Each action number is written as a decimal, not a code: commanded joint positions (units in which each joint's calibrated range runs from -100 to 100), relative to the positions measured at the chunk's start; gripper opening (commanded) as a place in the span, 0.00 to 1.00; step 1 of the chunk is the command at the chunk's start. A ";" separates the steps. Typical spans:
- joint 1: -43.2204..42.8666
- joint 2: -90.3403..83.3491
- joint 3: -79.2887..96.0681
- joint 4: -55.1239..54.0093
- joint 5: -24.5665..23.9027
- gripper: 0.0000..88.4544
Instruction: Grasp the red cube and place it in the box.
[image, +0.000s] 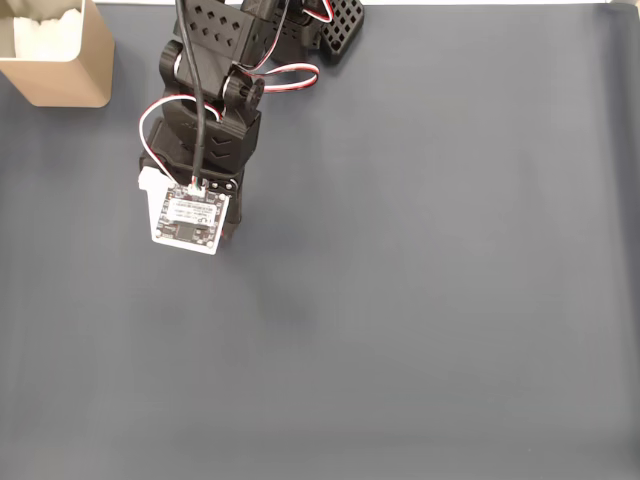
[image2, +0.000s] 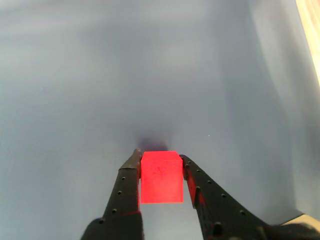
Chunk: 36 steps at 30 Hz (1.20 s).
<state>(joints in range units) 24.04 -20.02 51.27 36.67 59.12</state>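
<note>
1. Wrist view shows the red cube (image2: 161, 177) pinched between the two black fingers of the gripper (image2: 160, 162), jaws clenched on its left and right faces, with a dark shadow on the grey mat (image2: 150, 75) just beyond it.
2. Whether the cube is lifted clear of the mat cannot be told for certain; the shadow suggests it sits low.
3. Fixed view puts the arm (image: 205, 130) near the top left, with the box (image: 60, 55) at the top-left corner, apart from it.
4. The grasp looks done; the carry is the step in hand.
5. Next, the arm needs height to clear the box wall, then a swing over the white filling before releasing.
</note>
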 joint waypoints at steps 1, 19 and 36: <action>-0.17 -3.12 -6.01 4.72 -1.32 0.01; 4.94 -6.67 -28.18 31.93 -6.84 0.01; 17.09 -19.67 -26.54 36.60 -7.03 0.01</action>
<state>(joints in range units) 38.65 -36.69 25.32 73.03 51.89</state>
